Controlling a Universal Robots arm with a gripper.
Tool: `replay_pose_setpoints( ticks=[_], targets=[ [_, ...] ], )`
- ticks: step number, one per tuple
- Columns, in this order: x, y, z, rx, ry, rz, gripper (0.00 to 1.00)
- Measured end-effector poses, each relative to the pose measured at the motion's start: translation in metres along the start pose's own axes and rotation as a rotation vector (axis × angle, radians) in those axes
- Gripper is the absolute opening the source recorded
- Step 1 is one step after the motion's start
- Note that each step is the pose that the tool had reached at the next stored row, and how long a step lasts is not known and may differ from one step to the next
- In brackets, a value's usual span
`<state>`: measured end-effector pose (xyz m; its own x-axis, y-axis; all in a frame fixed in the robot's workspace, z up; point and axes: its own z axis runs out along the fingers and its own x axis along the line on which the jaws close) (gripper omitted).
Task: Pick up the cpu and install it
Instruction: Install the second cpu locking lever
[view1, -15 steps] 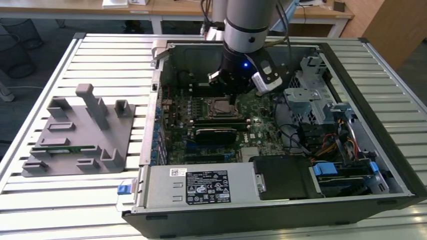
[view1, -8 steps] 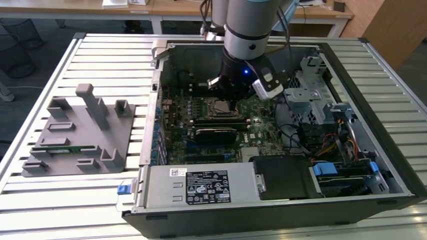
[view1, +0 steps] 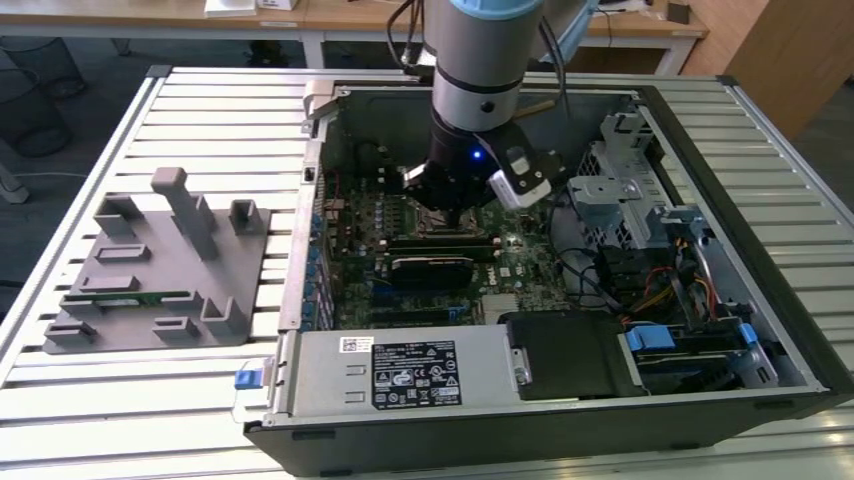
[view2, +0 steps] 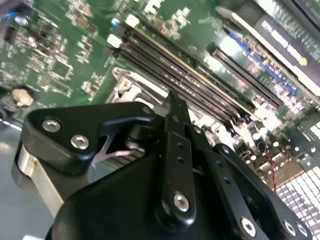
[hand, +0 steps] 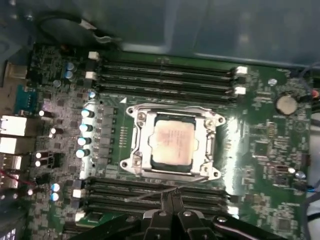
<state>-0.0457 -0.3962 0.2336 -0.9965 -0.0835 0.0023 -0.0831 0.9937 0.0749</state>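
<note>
Hidden in the exterior view behind the black pincer (view1: 451, 205) and silver-grey arm (view1: 483, 80): the green motherboard's metal-framed socket; print unreadably small.
</note>
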Motion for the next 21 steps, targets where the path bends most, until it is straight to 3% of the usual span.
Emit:
replay_pose_setpoints(
  ticks=[4,7,12,15,18,21],
  targets=[
    [0.015,0.0008,0.005,-0.0003,0.0001,-0.002,0.11],
    [0.0214,0.001,0.0091,-0.0047,-0.0002,-0.002,0.11],
    [0.0253,0.0008,0.0146,-0.0302,-0.0022,-0.005,0.11],
    [0.0258,-0.0015,0.0191,-0.0362,-0.0026,-0.005,0.11],
    [0.0262,-0.0065,0.0212,-0.0535,-0.0042,-0.005,0.11],
    [0.0268,-0.0118,0.0217,-0.0857,-0.0069,-0.005,0.11]
  ],
)
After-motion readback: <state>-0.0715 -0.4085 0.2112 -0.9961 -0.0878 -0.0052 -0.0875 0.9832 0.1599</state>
